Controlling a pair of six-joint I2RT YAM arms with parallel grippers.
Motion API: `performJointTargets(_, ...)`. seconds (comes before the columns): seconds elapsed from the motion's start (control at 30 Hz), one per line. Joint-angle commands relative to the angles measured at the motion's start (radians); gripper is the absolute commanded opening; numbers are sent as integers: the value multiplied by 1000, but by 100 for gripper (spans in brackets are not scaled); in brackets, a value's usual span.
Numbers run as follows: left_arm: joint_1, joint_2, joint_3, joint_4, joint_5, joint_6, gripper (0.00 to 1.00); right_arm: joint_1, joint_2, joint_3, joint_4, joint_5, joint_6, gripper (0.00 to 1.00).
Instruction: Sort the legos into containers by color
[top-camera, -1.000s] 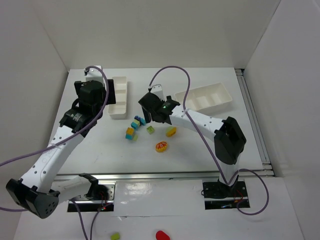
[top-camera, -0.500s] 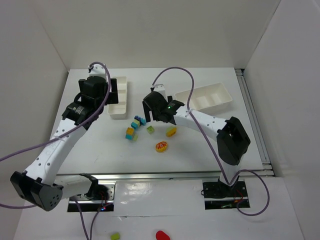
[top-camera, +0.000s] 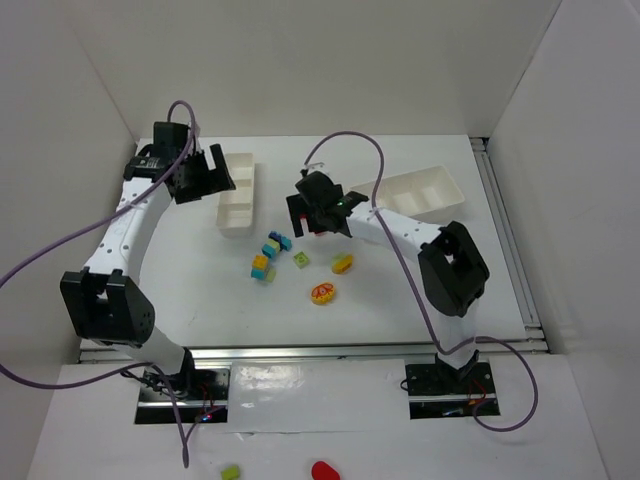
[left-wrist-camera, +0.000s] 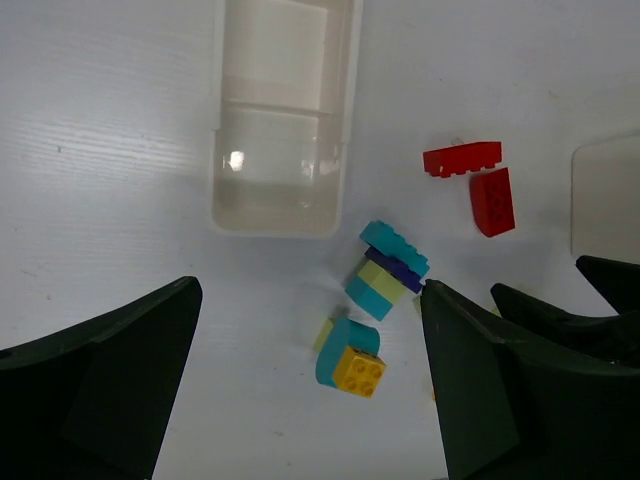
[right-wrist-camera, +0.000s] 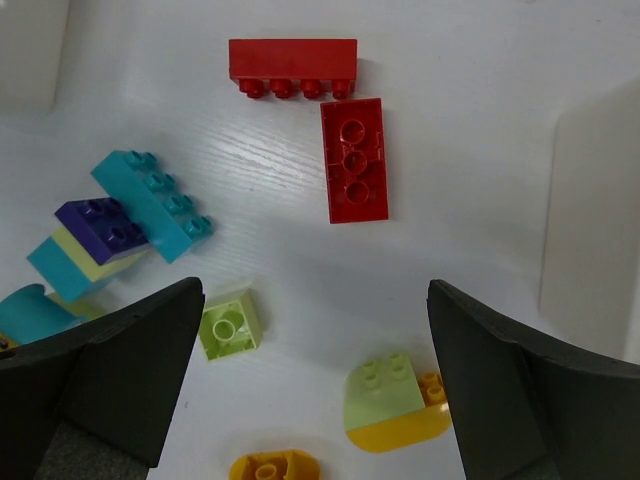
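The right gripper (right-wrist-camera: 315, 300) was held wide over a red brick (right-wrist-camera: 354, 160), descent and closing judged due next; the left gripper (left-wrist-camera: 310, 290) was spread empty.

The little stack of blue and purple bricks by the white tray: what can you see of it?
The stack is four glossy plastic bricks pressed together: a long cyan one at one end, then a small dark purple one, a pale yellow-green one and a cyan one. It looks tipped over, with the long brick's studs pointing sideways. It lies on the white table, just off a corner of the divided tray. Nothing holds it.
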Motion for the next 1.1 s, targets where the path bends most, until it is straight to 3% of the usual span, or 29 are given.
performJointTargets(0.0, 39, 12, 9, -48, 161, -62, 100, -11, 74, 77, 41, -7, -61, 100)
performJointTargets(0.33, 4, -92, -164, -23, 64, -82, 100, -60, 238, 169, 8, -10, -79, 98)
performJointTargets(0.7, 4, -94, -189, -2, 55, -73, 100, -92, 341, 246, 27, -79, -87, 72)
performJointTargets(0.9, 4, -65, -149, -11, 46, -64, 100, -83, 341, 292, -2, -79, -87, 41)
performJointTargets(1.07, 4, -56, -122, -11, 70, -64, 100, -74, 260, 251, -12, -103, -87, 35)
